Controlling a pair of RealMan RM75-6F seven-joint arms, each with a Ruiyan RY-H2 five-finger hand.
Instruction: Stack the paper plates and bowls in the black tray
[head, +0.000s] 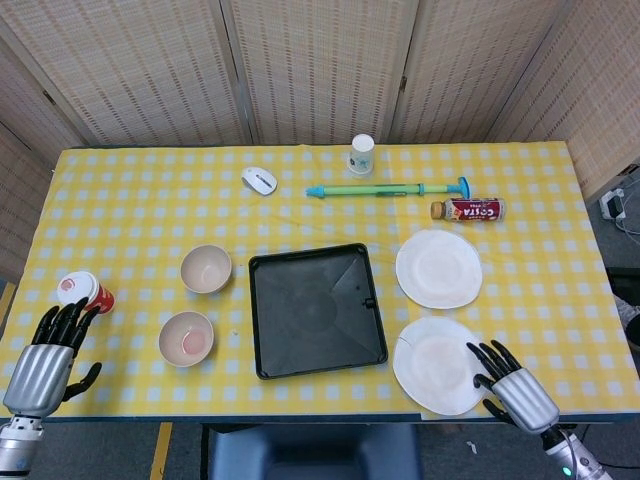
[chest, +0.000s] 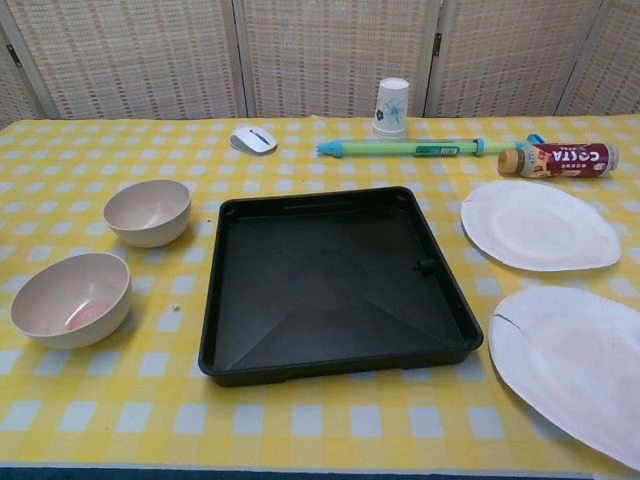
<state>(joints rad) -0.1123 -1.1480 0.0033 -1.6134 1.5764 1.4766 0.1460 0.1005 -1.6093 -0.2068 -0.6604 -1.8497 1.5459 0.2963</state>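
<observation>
The right hand (head: 512, 388) is at the near table edge, fingers spread apart and holding nothing; its fingertips (head: 478, 351) overlap the right rim of the near round white paper plate (head: 437, 365), though actual contact cannot be told. The left hand (head: 47, 346) is at the near left edge, likewise splayed and holding nothing, its fingertips just short of a red-and-white paper cup (head: 83, 291) standing upright.

Left of the right hand, beyond the near plate, sits the square black plastic tray (head: 316, 310), with nothing in it. Past the right hand lies the far white paper plate (head: 438, 268). Right of the left hand sit two beige bowls, the near one (head: 186, 338) stained pink inside and the far one (head: 206, 269) beyond it.
</observation>
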